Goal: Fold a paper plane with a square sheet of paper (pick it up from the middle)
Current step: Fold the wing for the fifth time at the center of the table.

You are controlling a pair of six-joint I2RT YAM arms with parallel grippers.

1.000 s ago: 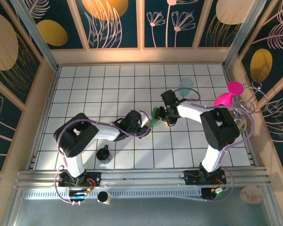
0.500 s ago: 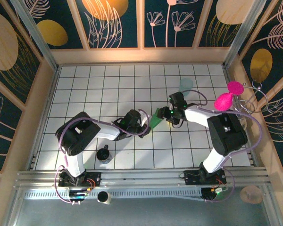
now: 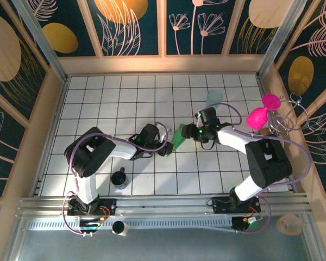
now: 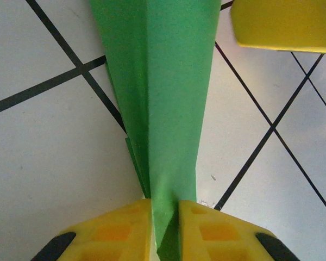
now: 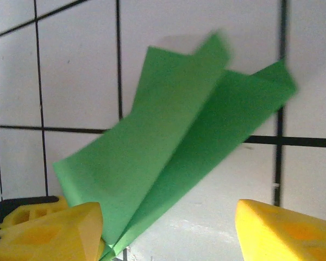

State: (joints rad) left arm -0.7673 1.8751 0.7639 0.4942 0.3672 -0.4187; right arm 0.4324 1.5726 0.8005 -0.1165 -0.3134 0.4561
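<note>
Pinching the plane [image 4: 168, 81] along its centre crease, the left gripper [image 4: 164, 231] is clamped on it, likely to hold the fold together above mid-table. Just beyond, the right gripper [image 5: 168, 228] has its jaws apart, seemingly freeing the splayed wings.

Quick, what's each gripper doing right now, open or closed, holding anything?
Left gripper: closed, pinching the green paper.
Right gripper: open, holding nothing.
</note>
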